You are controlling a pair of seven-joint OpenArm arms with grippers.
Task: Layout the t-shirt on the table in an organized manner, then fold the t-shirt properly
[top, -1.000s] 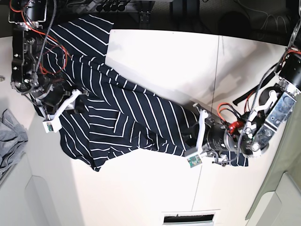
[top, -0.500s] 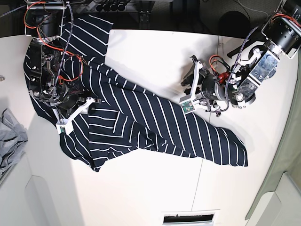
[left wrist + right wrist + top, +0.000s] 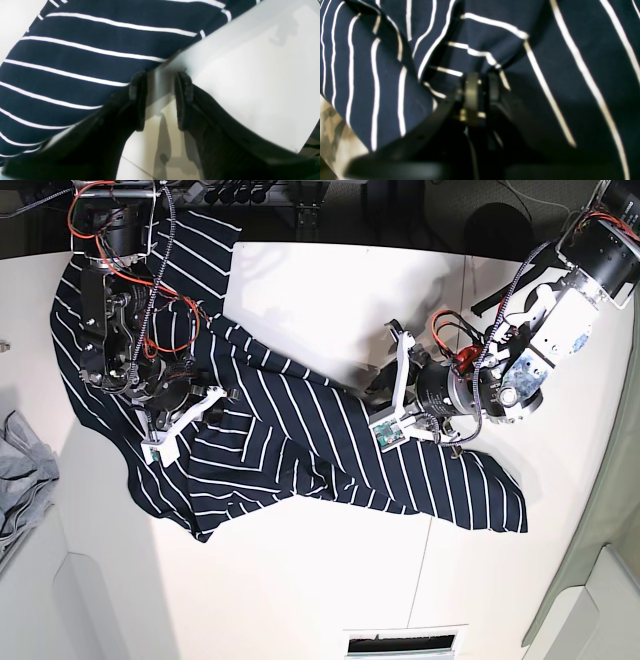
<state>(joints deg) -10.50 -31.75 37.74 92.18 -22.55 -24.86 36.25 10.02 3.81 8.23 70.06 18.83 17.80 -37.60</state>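
Here, right pincer (image 3: 480, 82) pinching t-shirt (image 3: 545, 37)

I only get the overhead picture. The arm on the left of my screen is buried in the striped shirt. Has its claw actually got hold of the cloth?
Observer: Yes. Its wrist camera shows the right gripper shut, with the t-shirt puckering into folds at its tips.
Operator: And the claw on the other arm?
Observer: The left gripper is open and holds nothing.
Operator: So what is between its fingers?
Observer: Only bare white table; the shirt's edge lies just beside one finger.
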